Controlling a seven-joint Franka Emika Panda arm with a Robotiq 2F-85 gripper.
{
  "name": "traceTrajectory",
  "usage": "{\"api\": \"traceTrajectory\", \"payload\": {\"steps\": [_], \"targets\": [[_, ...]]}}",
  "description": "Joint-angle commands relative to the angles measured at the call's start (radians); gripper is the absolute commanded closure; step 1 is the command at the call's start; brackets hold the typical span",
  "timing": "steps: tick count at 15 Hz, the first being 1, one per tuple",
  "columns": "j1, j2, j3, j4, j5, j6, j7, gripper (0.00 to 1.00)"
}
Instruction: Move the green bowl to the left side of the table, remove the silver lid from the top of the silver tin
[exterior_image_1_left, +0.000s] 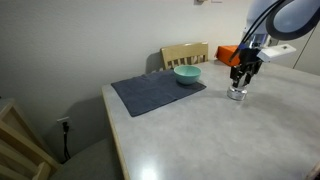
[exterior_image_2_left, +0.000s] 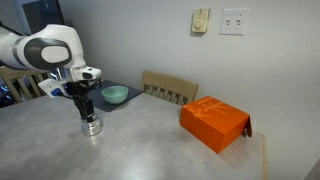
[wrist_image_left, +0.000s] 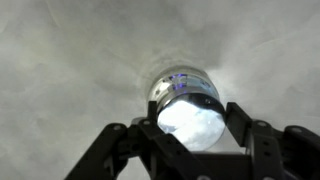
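In an exterior view the table (exterior_image_1_left: 200, 130) fills the lower frame, with a dark mat (exterior_image_1_left: 157, 93) at its back left corner. The green bowl (exterior_image_1_left: 187, 74) sits on the mat's upper right corner, in front of a wooden chair (exterior_image_1_left: 185, 53). At right of frame the gripper (exterior_image_1_left: 240, 82) points down right over the silver tin (exterior_image_1_left: 237, 96), which stands on the bare tabletop. An orange box (exterior_image_1_left: 230, 53) lies behind it.

In an exterior view from across the table (exterior_image_2_left: 150, 150), the gripper (exterior_image_2_left: 85, 108) hangs at left of frame above the tin (exterior_image_2_left: 92, 126). The bowl (exterior_image_2_left: 115, 94) is behind it and the box (exterior_image_2_left: 214, 123) is well apart, at right.

In the wrist view the tin (wrist_image_left: 180, 85) is at centre, its silver lid (wrist_image_left: 190, 118) a bright disc on top. The gripper (wrist_image_left: 190, 130) reaches in from the bottom edge with one finger on each side of the lid. They press on it.
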Motion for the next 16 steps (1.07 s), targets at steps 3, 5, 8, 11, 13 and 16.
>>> {"api": "traceTrajectory", "payload": {"steps": [3,5,8,11,13,16], "targets": [[0.055,-0.123,-0.009,-0.040,-0.084,-0.067,0.100,0.57],[0.036,-0.148,0.016,-0.042,-0.051,-0.072,0.074,0.57],[0.004,-0.118,0.062,-0.014,0.054,-0.089,-0.012,0.57],[0.001,-0.046,0.089,0.039,0.105,-0.156,-0.071,0.57],[0.005,-0.004,0.101,0.065,0.117,-0.189,-0.086,0.57],[0.010,0.074,0.117,0.117,0.118,-0.227,-0.116,0.57]]}}
